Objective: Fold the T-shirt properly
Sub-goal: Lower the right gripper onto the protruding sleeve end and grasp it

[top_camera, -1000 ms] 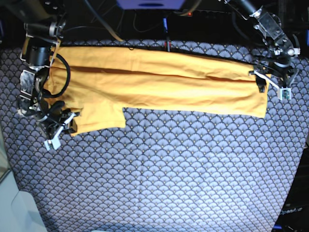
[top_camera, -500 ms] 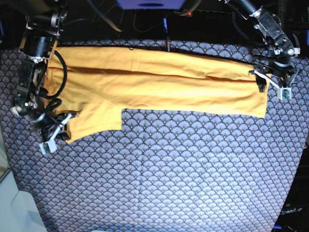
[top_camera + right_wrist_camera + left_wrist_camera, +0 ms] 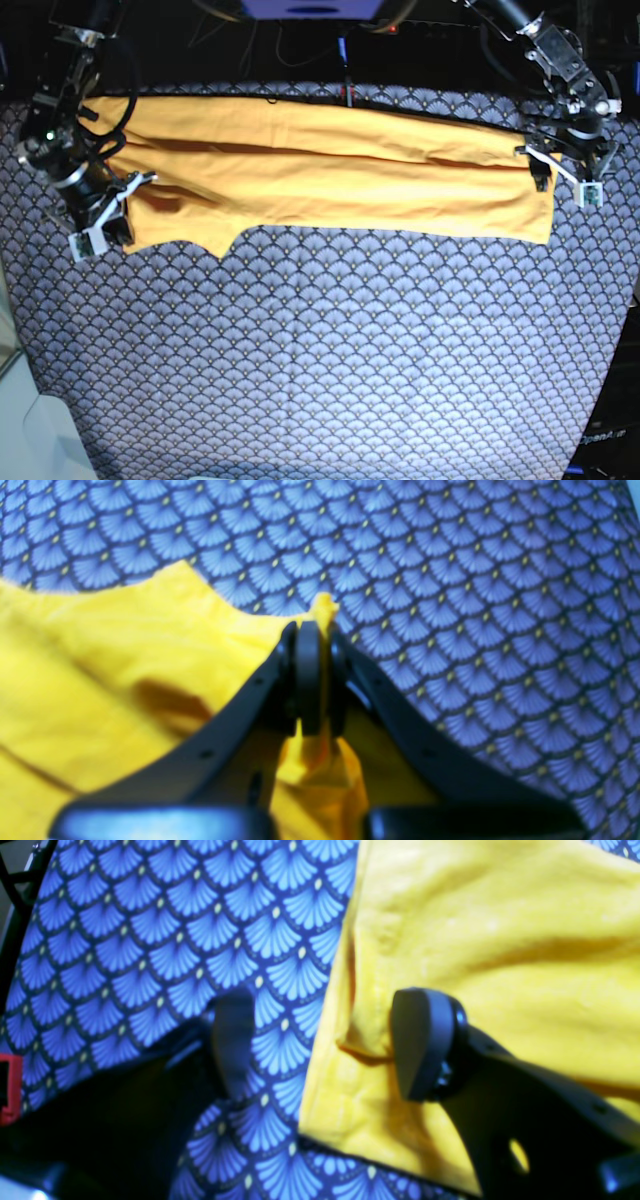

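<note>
Two grippers: both mine, one at each end of the T-shirt (image 3: 330, 180), which lies stretched along the far edge of the patterned cloth (image 3: 330, 360).
Right gripper (image 3: 312, 680): clenched on a pinch of the sleeve edge — a yellow tuft pokes out past the tips in the wrist view.
Left gripper (image 3: 320, 1045): spread wide, holding nothing; one finger (image 3: 422, 1045) rests over the hem corner, the other over bare cloth beside it.
Step in hand, as I judge it: carrying the sleeve in over the body to square off the band.
Doing it well: I lift just enough to clear the fabric beneath, then travel straight toward the far edge so the fold line runs level with the lower hem.
Watch for: only a small bite of fabric is in the pinch — a quick pull may slip it out or drag the whole shirt.
Left side advice: close on that hem corner to anchor the shirt while the sleeve goes over.
</note>
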Robot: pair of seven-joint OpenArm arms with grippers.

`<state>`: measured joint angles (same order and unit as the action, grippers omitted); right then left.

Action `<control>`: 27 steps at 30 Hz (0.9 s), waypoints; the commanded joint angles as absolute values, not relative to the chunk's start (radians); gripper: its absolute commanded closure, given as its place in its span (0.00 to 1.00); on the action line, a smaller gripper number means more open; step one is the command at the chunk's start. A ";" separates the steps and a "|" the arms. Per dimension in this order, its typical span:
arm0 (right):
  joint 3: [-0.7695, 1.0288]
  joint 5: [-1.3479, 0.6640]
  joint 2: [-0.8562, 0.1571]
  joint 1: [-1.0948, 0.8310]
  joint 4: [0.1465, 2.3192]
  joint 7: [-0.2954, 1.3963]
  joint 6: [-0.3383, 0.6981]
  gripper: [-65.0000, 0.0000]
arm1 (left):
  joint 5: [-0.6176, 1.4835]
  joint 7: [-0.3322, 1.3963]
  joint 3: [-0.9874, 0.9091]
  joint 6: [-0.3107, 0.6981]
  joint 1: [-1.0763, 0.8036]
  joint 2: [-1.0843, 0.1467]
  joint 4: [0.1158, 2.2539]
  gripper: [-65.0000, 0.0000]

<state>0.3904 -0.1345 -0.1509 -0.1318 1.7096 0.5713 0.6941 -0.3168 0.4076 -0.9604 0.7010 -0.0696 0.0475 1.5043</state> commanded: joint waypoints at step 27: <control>0.386 -0.148 -0.114 -0.467 1.830 0.263 0.698 1.00 | -0.311 0.384 -0.958 0.698 -0.061 0.038 1.518 0.35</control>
<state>0.3832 -0.1352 -0.1047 -0.4633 1.8149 0.2916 0.6956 -0.3210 0.4076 -0.9588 0.7006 -0.0704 0.0471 1.4998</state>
